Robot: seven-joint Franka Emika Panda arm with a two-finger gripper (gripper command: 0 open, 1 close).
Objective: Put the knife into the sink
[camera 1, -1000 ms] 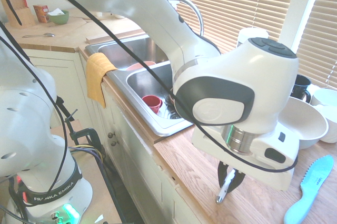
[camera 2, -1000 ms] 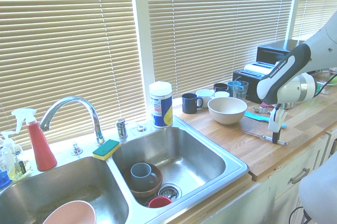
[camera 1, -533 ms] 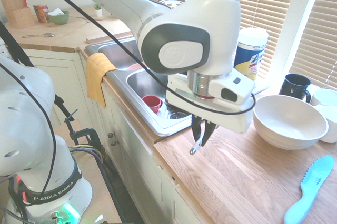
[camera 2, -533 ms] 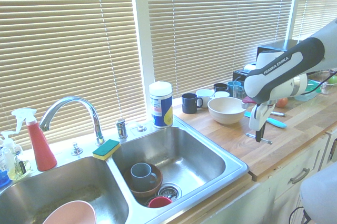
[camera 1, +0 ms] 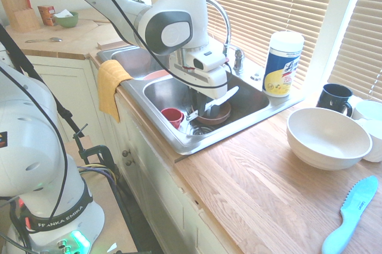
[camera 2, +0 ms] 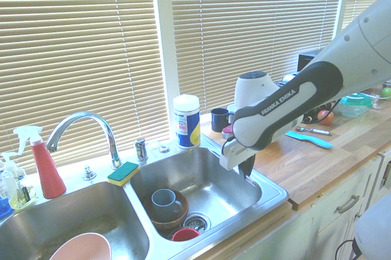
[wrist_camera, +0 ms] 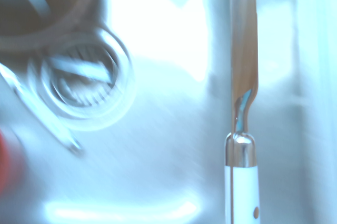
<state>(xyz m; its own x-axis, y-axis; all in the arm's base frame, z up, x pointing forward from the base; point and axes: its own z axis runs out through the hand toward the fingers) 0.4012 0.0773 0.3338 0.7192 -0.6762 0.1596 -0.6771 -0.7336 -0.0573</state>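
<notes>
The gripper (camera 1: 206,104) hangs over the right-hand basin of the sink (camera 1: 179,143) in the middle of the first exterior view, pointing down, its fingers clamped on the knife (camera 1: 222,98). In that view the blade slants up to the right from the fingers, above a brown bowl (camera 1: 216,114) on the basin floor; the handle end is at the lower left of the fingers. In the second exterior view the gripper (camera 2: 247,165) sits centre-right, just inside the sink's (camera 2: 272,198) right rim, and hardly any of the knife shows below it. The wrist view shows the knife (wrist_camera: 243,77) as a long narrow blade running up from a white handle at the bottom edge, over the blurred steel floor and the drain (wrist_camera: 84,84) at left. A red cup (camera 1: 172,116) lies near the drain. On the wooden counter at right stand a white bowl (camera 1: 327,137) and a blue plastic knife (camera 1: 352,213).
</notes>
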